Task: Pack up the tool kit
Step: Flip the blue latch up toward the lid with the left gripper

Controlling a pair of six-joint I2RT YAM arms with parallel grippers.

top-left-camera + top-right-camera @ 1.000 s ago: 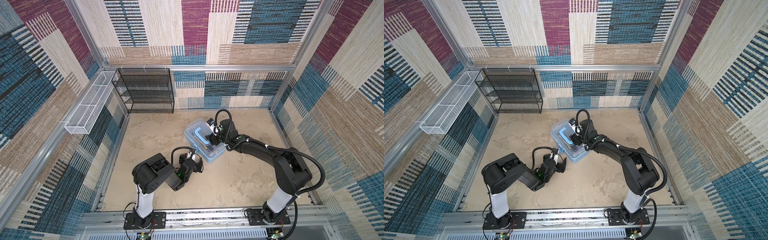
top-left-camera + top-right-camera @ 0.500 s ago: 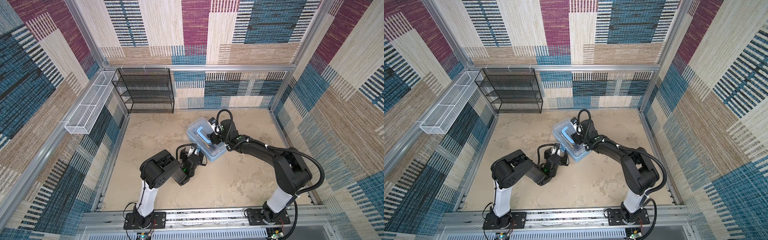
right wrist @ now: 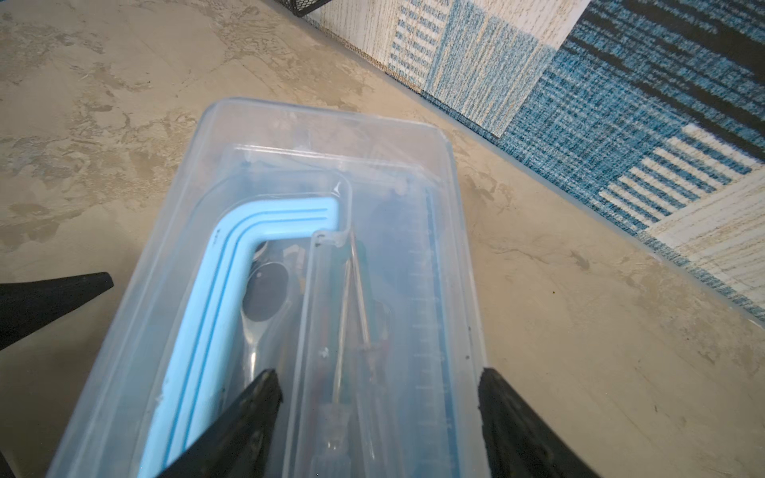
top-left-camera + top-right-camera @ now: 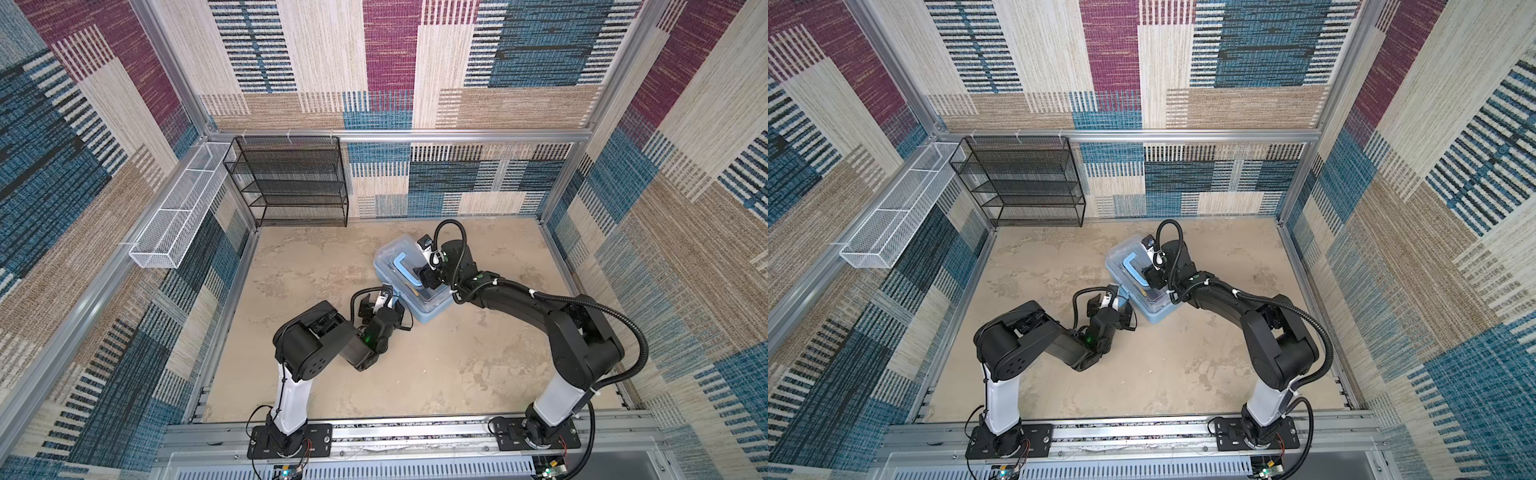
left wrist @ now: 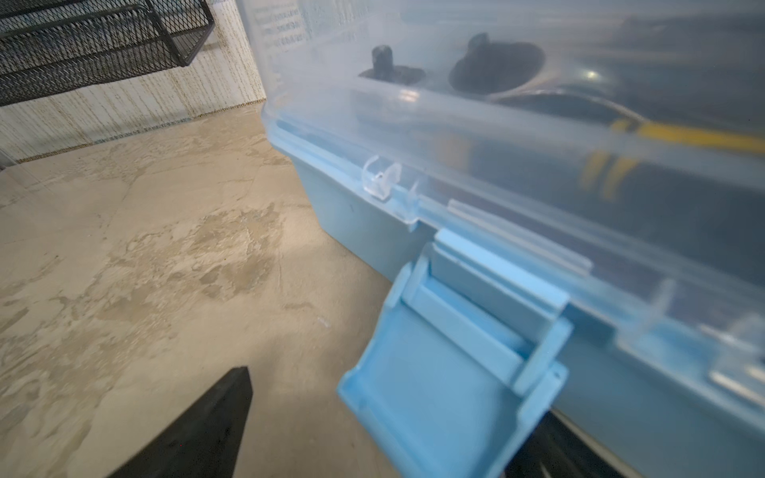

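At the far left, a long white wire-mesh basket (image 4: 166, 224) hangs on the side wall. Just beside it, a black wire-mesh tiered rack (image 4: 291, 183) stands against the back wall.

The left gripper (image 4: 397, 306) sits low on the beige mottled tabletop (image 4: 457, 365), left of centre. It is at the near-left side of the tool kit (image 4: 409, 291), a light-blue plastic case with a transparent lid. In the left wrist view its 2 black fingers (image 5: 198, 430) stand well apart, 1 on either side of the case's light-blue plastic latch (image 5: 447, 364). The latch juts out from the rim, unfastened. I cannot tell whether either finger touches it.

The case lies diagonally, right of centre and toward the back, with its lid down on the base. Slim metal tools (image 3: 352, 314) show through the lid, and the blue C-shaped handle (image 4: 401, 268) lies flat on top.

To the right, the right gripper (image 4: 424, 279) is over the lid beside that handle. Its jaws are spread and grip nothing, and I cannot tell whether they touch the lid.
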